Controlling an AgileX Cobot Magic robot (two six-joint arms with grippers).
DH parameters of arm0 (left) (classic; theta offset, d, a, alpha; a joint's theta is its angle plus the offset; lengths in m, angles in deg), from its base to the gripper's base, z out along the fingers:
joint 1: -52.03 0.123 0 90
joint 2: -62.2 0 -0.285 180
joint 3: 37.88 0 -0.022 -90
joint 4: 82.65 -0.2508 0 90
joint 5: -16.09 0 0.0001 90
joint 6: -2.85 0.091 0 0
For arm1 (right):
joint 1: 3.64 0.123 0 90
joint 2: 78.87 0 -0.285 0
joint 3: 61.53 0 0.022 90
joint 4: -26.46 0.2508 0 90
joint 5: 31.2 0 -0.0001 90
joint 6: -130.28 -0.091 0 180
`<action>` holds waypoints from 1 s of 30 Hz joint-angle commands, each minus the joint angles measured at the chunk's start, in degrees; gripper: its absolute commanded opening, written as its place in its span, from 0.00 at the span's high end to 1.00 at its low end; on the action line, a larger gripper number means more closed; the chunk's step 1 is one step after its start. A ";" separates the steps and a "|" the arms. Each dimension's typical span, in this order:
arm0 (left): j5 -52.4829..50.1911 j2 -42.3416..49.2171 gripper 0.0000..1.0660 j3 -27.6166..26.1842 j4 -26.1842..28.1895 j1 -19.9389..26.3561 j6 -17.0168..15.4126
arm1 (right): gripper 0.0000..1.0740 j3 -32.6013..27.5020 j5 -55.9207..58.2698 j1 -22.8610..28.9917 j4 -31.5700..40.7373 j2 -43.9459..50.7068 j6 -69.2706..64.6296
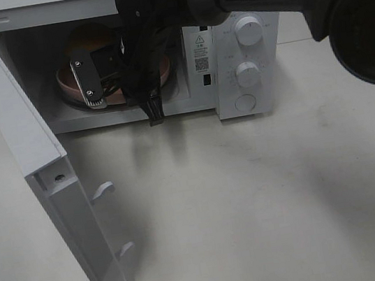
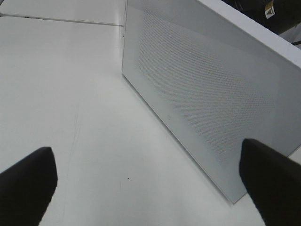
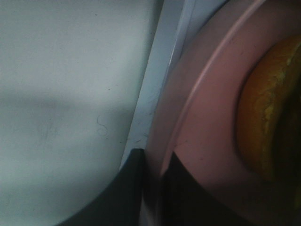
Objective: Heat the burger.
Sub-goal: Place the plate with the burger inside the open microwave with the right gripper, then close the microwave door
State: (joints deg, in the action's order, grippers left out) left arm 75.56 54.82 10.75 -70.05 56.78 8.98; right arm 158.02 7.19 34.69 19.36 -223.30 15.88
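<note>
Burger (image 3: 263, 122) upright on pink plate (image 3: 202, 117); right jaws tight on its rim, left jaws wide.

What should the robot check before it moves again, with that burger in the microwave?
1. Burger sits on pink plate, inside microwave: ok.
2. Pink plate fully set down: cannot tell.
3. Right gripper free of the pink plate's rim: not ok, pinching it.
4. Door swung wide enough for backing out: ok.
5. Left gripper open and empty, beside door: ok.
</note>
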 commanded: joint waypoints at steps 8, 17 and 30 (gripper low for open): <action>-0.40 0.97 0.08 0.17 -0.11 0.23 0.00 | 0.81 3.38 -3.38 -0.06 -0.06 -1.38 -0.46; -0.40 0.97 0.08 0.17 -0.11 0.23 0.00 | 0.51 1.83 -2.81 -0.23 1.89 -0.86 -0.52; -0.40 0.97 0.08 0.17 -0.11 0.23 0.00 | 0.37 -10.77 -6.65 -0.23 3.21 7.10 -2.52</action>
State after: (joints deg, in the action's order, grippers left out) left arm 75.56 54.82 10.75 -70.11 56.78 8.98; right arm 149.32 1.75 34.64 22.22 -218.66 14.91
